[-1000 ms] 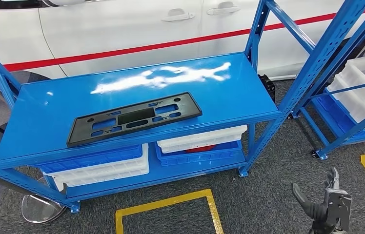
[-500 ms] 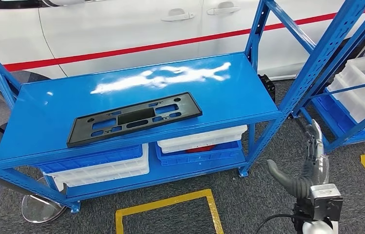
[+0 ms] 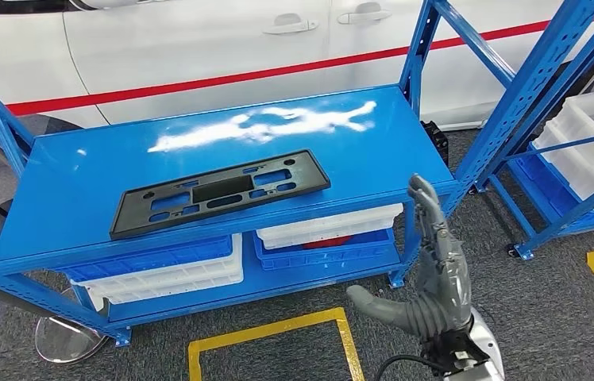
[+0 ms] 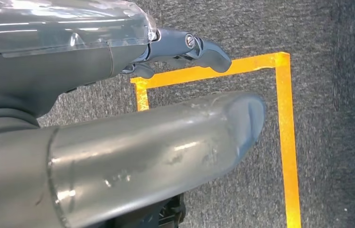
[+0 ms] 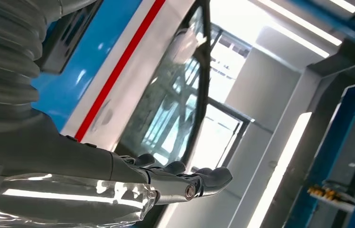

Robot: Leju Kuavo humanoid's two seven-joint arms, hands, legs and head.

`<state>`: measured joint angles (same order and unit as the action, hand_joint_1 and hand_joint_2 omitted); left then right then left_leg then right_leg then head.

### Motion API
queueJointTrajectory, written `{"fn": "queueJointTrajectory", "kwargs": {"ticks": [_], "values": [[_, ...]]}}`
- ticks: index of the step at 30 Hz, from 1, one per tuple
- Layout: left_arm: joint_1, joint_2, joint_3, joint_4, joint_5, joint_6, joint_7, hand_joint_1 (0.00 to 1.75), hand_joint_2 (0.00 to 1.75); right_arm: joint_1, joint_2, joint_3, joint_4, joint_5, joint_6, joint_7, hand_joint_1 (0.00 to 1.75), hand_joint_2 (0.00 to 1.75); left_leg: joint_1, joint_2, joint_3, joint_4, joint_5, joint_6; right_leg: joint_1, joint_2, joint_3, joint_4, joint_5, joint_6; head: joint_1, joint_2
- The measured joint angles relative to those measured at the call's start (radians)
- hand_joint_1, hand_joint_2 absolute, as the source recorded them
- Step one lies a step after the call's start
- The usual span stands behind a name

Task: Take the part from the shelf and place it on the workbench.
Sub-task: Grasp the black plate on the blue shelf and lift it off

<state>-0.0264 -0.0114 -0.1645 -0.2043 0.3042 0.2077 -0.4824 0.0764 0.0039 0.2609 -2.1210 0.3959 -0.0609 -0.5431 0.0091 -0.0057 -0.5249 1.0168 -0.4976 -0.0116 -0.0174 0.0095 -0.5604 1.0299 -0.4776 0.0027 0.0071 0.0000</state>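
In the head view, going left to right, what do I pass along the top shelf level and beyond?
Black part lying on the blue shelf → right hand raised in front of the shelf's right end → white bins in the neighbouring rack.

No text, label, brand, number or sign can be read in any view. The flat black plastic part (image 3: 219,193) with its cut-out slots, lying on the glossy blue metal shelf top (image 3: 373,151), bears no legible marking.

- Your head view looks down from high at the blue shelf (image 3: 222,151), centre and left.
- Your left wrist view looks closely down at carpet (image 4: 261,28).
- Your right wrist view tilts up toward the white car (image 5: 118,90).
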Motion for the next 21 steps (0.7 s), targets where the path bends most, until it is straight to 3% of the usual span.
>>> {"fn": "queueJointTrajectory", "kwargs": {"ticks": [4,7,9,11,12,13,14,15,17,19,21], "values": [[-0.002,0.0,-0.008,0.005,-0.003,-0.003,-0.006,0.0,0.0,-0.013,-0.02,0.117,-0.036,0.013,-0.025,0.033,0.0,1.75,-0.002,0.0,-0.004,0.007,-0.002,0.008,-0.002,0.0,0.0,-0.001,0.002,0.009,0.0,0.0],[-0.004,-0.002,-0.011,0.006,-0.007,-0.004,-0.011,0.0,0.0,-0.021,-0.03,0.188,-0.061,0.02,-0.043,0.057,0.0,1.75,0.002,0.001,0.002,-0.014,0.013,0.026,-0.002,-0.002,-0.001,0.001,-0.001,0.021,0.001,0.0],[-0.006,-0.004,-0.013,0.007,-0.01,-0.005,-0.013,0.0,0.0,-0.025,-0.038,0.213,-0.072,0.022,-0.048,0.065,0.0,1.75,0.007,0.005,0.01,-0.032,0.026,0.039,0.0,-0.004,-0.03,0.063,-0.042,0.025,0.005,0.0],[-0.006,-0.005,-0.014,0.007,-0.011,-0.005,-0.014,0.0,0.0,-0.027,-0.046,0.227,-0.076,0.023,-0.05,0.068,0.0,1.75,0.005,0.007,0.007,-0.033,0.029,0.043,0.0,-0.004,-0.09,0.185,-0.101,0.027,0.006,0.0],[-0.006,-0.005,-0.015,0.008,-0.011,-0.006,-0.014,0.0,0.0,-0.027,-0.049,0.233,-0.077,0.023,-0.052,0.069,0.0,1.75,0.004,0.007,0.005,-0.031,0.028,0.043,-0.001,-0.004,-0.117,0.237,-0.116,0.029,0.006,0.0],[-0.006,-0.005,-0.016,0.01,-0.015,-0.006,-0.014,0.0,0.0,-0.027,-0.052,0.237,-0.077,0.031,-0.06,0.076,0.0,1.75,0.004,0.007,0.004,-0.03,0.027,0.042,-0.002,-0.005,-0.13,0.26,-0.113,0.03,0.007,0.0],[-0.006,-0.006,-0.02,0.011,-0.021,-0.006,-0.015,0.0,0.0,-0.031,-0.053,0.239,-0.076,0.046,-0.076,0.09,0.0,1.75,0.004,0.006,0.005,-0.028,0.026,0.041,-0.003,-0.005,-0.126,0.245,-0.091,0.031,0.007,0.0],[-0.006,-0.008,-0.026,0.012,-0.035,-0.007,-0.017,0.0,0.0,-0.054,-0.055,0.245,-0.057,0.108,-0.128,0.139,0.0,1.75,0.004,0.004,0.006,-0.025,0.023,0.037,-0.005,-0.005,-0.104,0.194,-0.053,0.03,0.007,0.0],[-0.011,-0.013,-0.046,0.012,-0.068,-0.007,-0.021,0.0,0.0,-0.188,-0.064,0.283,0.044,0.338,-0.265,0.336,0.0,1.75,0.001,0.007,0.002,-0.014,0.016,0.024,-0.008,-0.003,-0.052,0.065,0.01,0.026,0.01,0.0],[-0.025,-0.017,-0.064,0.012,-0.091,-0.007,-0.024,0.0,0.0,-0.373,-0.078,0.39,0.202,0.731,-0.362,0.718,0.0,1.75,-0.003,0.014,-0.011,-0.005,0.013,0.008,-0.005,-0.001,-0.038,0.012,0.026,0.016,0.007,0.0],[-0.037,-0.02,-0.079,0.012,-0.103,-0.007,-0.03,0.0,0.0,-0.479,-0.084,0.573,0.347,1.091,-0.412,1.112,0.0,1.75,-0.001,0.014,-0.016,-0.004,0.016,-0.003,-0.001,-0.005,-0.043,0.011,0.026,0.003,0.005,0.0]]}}
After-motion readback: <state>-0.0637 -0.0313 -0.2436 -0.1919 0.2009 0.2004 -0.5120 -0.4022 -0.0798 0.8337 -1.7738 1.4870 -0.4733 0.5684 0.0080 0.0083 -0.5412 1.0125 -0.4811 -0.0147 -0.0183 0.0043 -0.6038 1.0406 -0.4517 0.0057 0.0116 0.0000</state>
